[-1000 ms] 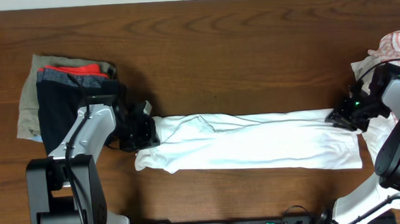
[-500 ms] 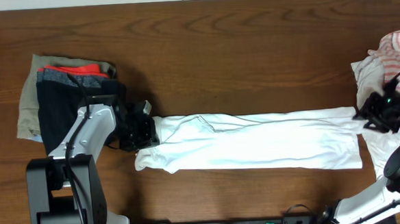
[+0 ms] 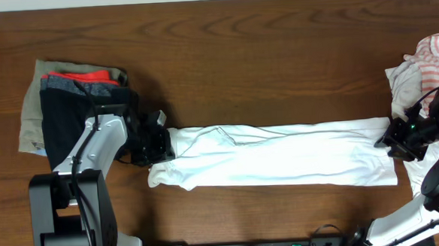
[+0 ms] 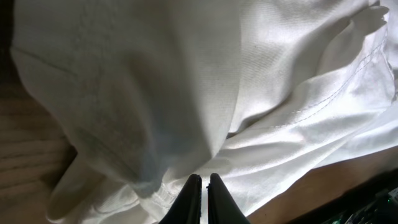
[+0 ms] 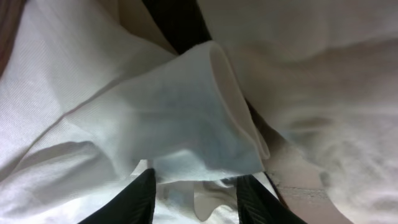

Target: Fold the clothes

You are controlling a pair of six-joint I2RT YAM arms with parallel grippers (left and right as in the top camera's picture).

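Tension is what this step wants, I judge: the white trousers lie across the middle of the surface (image 3: 276, 52) as a long narrow band, doubled lengthwise, and an end-over-end fold comes out neat only if both ends are lifted together and level. At the band's left end the left tool (image 3: 154, 144) is clenched, its fingers (image 4: 194, 193) pressed together with cloth bunched at their tips, so it appears to grip the trousers' end. At the right end the right tool (image 3: 388, 138) is released: its fingers (image 5: 134, 199) stand apart on either side of a loose lip of white cloth, not pinching it. It should close on all the layers of that corner, not the top one alone, before anything is raised, or the band may slide open. At far left a stack of folded garments (image 3: 61, 109), dark with grey and orange-red layers over a khaki piece, sits just beside the left arm and could be brushed. At far right an orange-striped garment (image 3: 435, 51) lies crumpled near the right tool, close to the trousers' end and easy to catch by mistake.
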